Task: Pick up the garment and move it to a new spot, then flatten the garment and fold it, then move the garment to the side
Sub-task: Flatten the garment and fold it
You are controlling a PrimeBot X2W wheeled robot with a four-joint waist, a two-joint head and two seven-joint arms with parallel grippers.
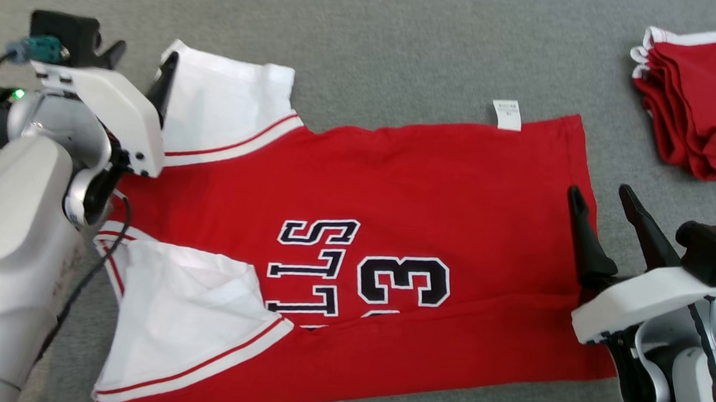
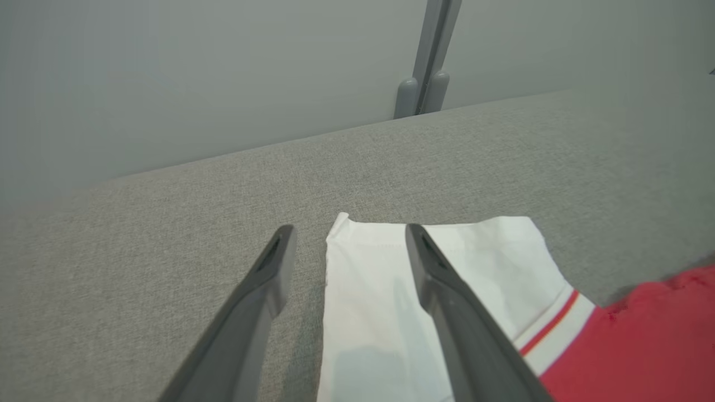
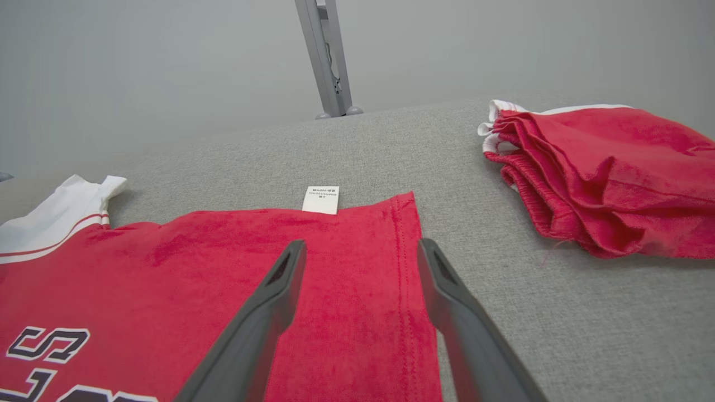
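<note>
Jersey [image 1: 397, 185] lies flat on the grey mat [image 1: 377, 36] in the head view, its long axis running 9 to 3 o'clock: neck and white sleeves at 9, hem at 3. The print reads sideways, and the strip along 6 o'clock is folded up over part of it. A label [image 1: 507, 115] sticks out at 1 o'clock, and a red pile [image 1: 710, 114] sits apart at 2. The left claw [image 1: 141, 72] is at 10 o'clock by the far sleeve [image 1: 225, 101], and the right claw [image 1: 600, 194] is at 3 over the hem. Both are spread wide.

In the left wrist view, the left claw [image 2: 349, 234] gapes wide and holds nothing. One finger is over the sleeve [image 2: 368, 312], the other over bare mat at 7 o'clock. I cannot tell whether they touch it. The red body [image 2: 642, 346] shows at 4.

In the right wrist view, the right claw [image 3: 362, 248] stands wide and empty, straddling the hem edge. The jersey [image 3: 195, 279] stretches toward 9 o'clock, the label [image 3: 321, 200] sits at 12, and the pile [image 3: 614, 178] is at 2.
</note>
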